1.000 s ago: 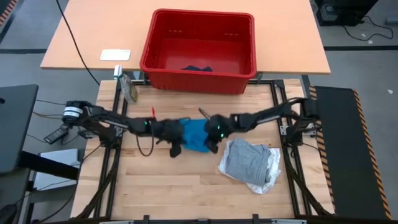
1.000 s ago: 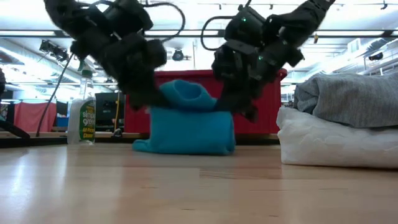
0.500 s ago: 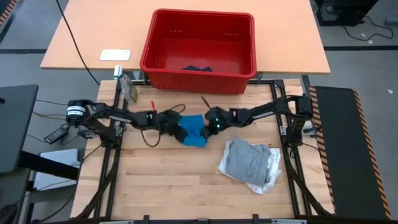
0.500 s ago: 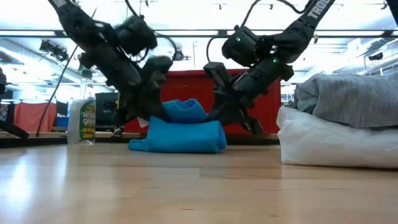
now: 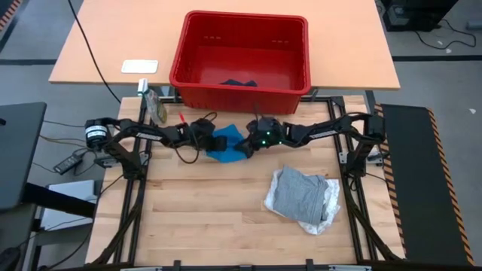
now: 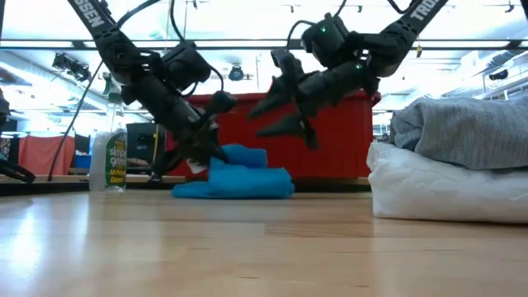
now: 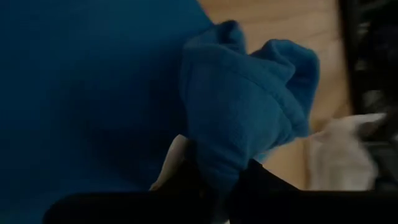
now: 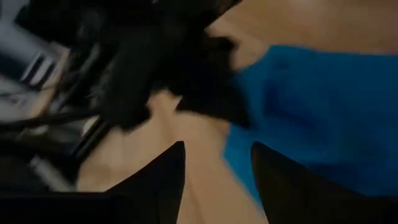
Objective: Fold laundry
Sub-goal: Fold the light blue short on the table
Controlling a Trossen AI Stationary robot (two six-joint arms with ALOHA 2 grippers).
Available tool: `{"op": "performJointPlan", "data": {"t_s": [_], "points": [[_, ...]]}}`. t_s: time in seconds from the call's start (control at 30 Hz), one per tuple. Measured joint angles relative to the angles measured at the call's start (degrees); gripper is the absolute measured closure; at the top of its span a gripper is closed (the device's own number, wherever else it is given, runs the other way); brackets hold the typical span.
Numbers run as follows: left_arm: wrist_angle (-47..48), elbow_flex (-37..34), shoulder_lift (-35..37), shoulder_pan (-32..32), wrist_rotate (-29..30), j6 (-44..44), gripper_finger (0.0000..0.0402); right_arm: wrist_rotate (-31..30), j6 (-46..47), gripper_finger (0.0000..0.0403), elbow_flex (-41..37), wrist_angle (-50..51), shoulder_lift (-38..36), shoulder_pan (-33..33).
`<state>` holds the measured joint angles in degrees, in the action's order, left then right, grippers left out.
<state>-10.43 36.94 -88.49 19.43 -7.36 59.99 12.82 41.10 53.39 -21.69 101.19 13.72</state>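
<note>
Laundry item, a bright blue soft fleece garment (image 5: 226,143), looks light and limp, best taken at its bunched edge where the left gripper (image 6: 200,153) pinches it, while the right gripper (image 6: 276,106) hangs spread above.

We look straight down from overhead, level from table height, both wrist cameras close on the blue garment (image 5: 227,142), shared by all.

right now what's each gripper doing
left gripper: shut on blue garment
right gripper: open, holding nothing, raised beside it
</note>
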Motion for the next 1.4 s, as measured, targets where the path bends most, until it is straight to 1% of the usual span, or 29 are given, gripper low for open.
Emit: {"op": "performJointPlan", "data": {"t_s": [0.17,0.23,0.3,0.4,0.43,0.47,0.67,0.73,0.83,0.9,1.03,1.13,1.23,1.3,1.4], "points": [[-2.1,0.0,0.0,1.6,-3.5,-1.0,0.0364,3.1,-6.6,0.0236,-0.2,1.7,3.6,-0.4],[-1.7,0.0,0.0,2.4,-4.4,-1.1,0.0354,3.1,-8.3,0.0248,-0.1,1.8,4.2,-0.6],[-1.5,0.0,0.0,2.9,-4.7,-1.4,0.0344,0.8,-10.1,0.0259,-0.1,1.9,4.7,-0.7],[-1.3,0.0,0.0,3.0,-4.8,-2.7,0.0326,-6.5,-13.5,0.0273,0.0,2.0,5.6,-0.4],[-1.3,0.0,0.0,3.0,-4.9,-2.8,0.0319,-7.9,-14.5,0.0277,0.0,2.4,6.0,0.0],[-1.5,0.0,0.0,3.0,-5.0,-2.8,0.0311,-8.9,-15.5,0.0281,0.0,1.7,6.9,0.5],[-1.7,0.1,0.0,3.0,-4.9,-3.9,0.0254,-10.3,-18.2,0.0305,0.0,0.1,11.2,2.4],[-1.0,0.1,0.5,3.0,-4.9,-3.9,0.0237,-9.8,-18.2,0.0313,0.0,0.9,12.2,2.5],[0.8,0.1,3.3,3.0,-5.0,-5.0,0.0216,-7.8,-17.6,0.032,0.0,0.7,12.7,2.1],[3.7,0.2,5.7,3.2,-4.9,-6.6,0.0208,-7.1,-17.3,0.0321,0.1,0.6,13.0,1.5],[6.7,0.2,10.9,3.5,-4.0,-8.5,0.0206,-5.9,-16.9,0.0322,0.1,1.4,12.7,-0.1],[8.7,0.2,11.8,3.5,-3.9,-9.1,0.0207,-2.0,-15.1,0.0322,0.1,1.9,12.5,-1.6],[14.4,0.1,12.4,2.9,-5.0,-7.4,0.0207,0.6,-11.7,0.0322,0.0,3.0,11.6,-3.6],[19.1,0.2,12.5,1.4,-5.7,-6.8,0.0207,-0.5,-9.7,0.0322,-0.1,3.7,10.1,-4.9],[23.8,0.1,13.2,-1.9,-8.2,-6.7,0.0202,-5.3,-8.5,0.0322,-0.1,5.1,6.0,-6.3]]}}
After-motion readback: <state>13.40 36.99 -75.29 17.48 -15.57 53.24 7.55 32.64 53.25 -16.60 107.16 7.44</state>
